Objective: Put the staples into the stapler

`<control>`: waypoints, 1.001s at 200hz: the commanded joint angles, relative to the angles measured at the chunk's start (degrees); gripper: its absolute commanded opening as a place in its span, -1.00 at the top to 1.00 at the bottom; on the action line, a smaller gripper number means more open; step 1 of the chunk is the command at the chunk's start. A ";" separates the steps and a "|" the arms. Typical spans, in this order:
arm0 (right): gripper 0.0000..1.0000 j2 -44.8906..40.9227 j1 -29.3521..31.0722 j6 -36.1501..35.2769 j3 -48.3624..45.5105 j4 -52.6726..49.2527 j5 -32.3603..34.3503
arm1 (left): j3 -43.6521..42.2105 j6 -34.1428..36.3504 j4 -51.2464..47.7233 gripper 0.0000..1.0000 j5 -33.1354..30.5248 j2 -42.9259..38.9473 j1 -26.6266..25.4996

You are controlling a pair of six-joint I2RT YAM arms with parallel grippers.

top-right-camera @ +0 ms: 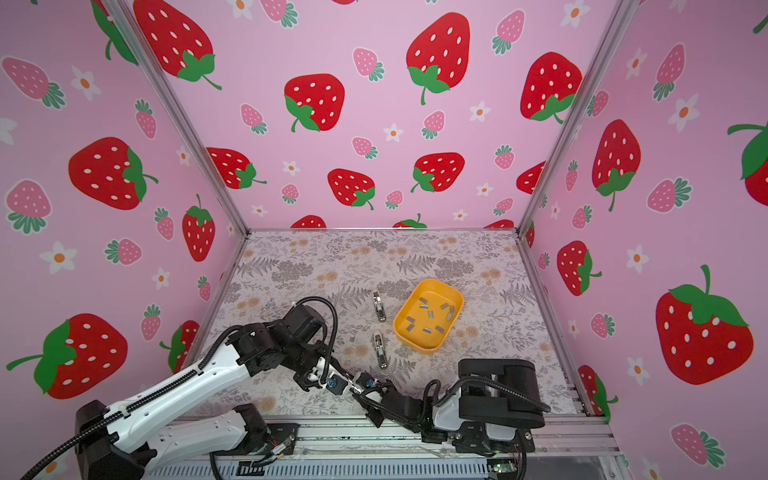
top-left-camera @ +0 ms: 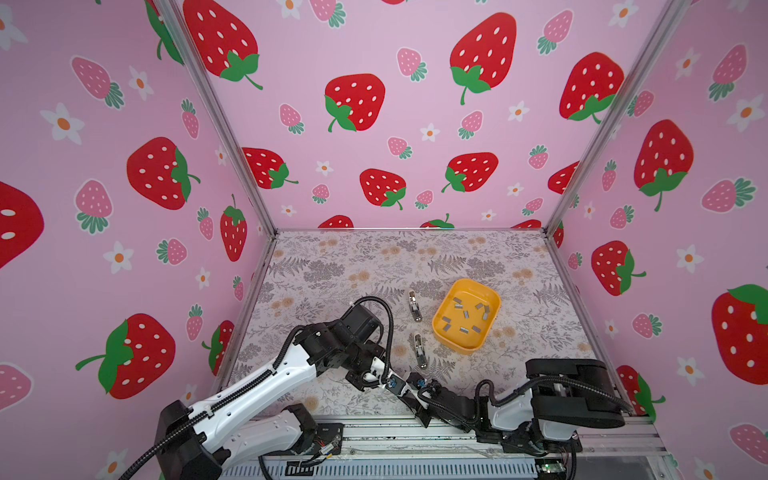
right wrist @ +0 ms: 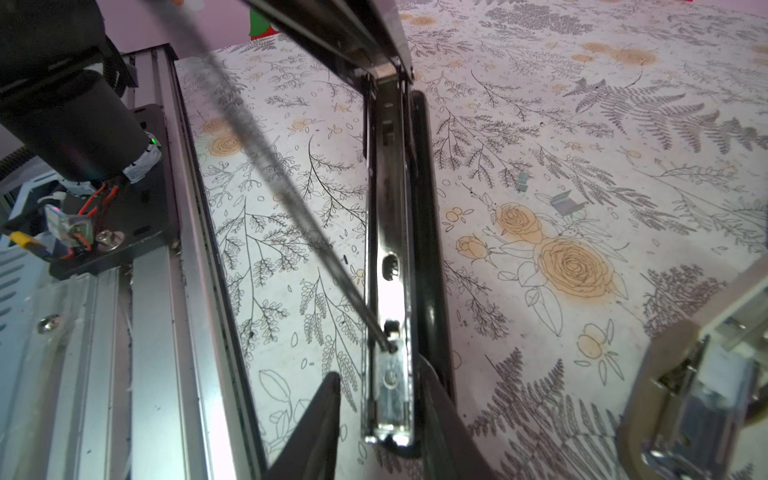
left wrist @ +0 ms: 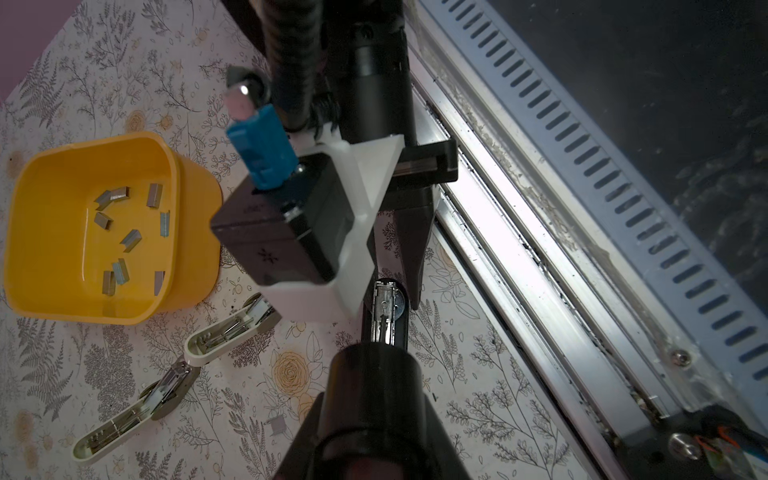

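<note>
The black stapler point(right wrist: 390, 257) is crossed by a blurred rod point(right wrist: 270, 166) in the right wrist view, its raised lid cut off by the frame; a beige stapler point(right wrist: 685, 395) is blurred and cropped. In the left wrist view the black one is largely hidden by the right arm's camera block point(left wrist: 282, 232), and the left gripper point(left wrist: 374, 365) shows at the bottom edge. In both top views the staples point(top-left-camera: 466, 314) in the bin are small but can be counted.

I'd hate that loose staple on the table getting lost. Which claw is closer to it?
Right, I think. The left claw holds the black stapler well above the table; the right claw straddles the stapler's other end, lower down and nearer the loose staple.
</note>
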 commanded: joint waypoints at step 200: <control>0.94 5.37 -1.17 -4.20 -5.14 15.18 -0.56 | 2.13 -7.09 11.40 1.00 31.68 -5.53 32.56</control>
